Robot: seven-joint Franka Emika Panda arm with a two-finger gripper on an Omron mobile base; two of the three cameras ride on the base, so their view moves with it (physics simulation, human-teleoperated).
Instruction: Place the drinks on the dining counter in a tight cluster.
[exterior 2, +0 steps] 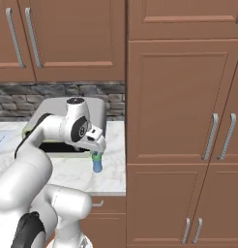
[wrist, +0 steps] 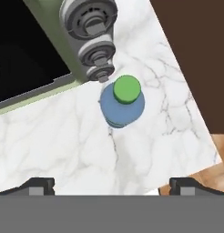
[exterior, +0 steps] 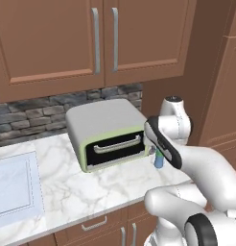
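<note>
Gripper point(wrist: 112, 184): jaws spread wide, empty, poised directly above the small blue bottle point(wrist: 122, 105).
Bottle position: upright on the marble worktop point(exterior: 67, 187), near its right end, just beside the front right corner of the toaster oven point(exterior: 105, 132); well back from the front edge.
Cap: green point(wrist: 127, 88), round, facing up at the hand.
Handling estimate: small, probably light and rigid; smooth rounded wall could slip or tip.
Grip point: body below the cap, fingers on opposite sides; the oven knobs point(wrist: 93, 34) crowd one side.

Toaster oven point(exterior: 106, 134) on marble worktop point(exterior: 76, 187) (sink point(exterior: 14, 187) beside).
</note>
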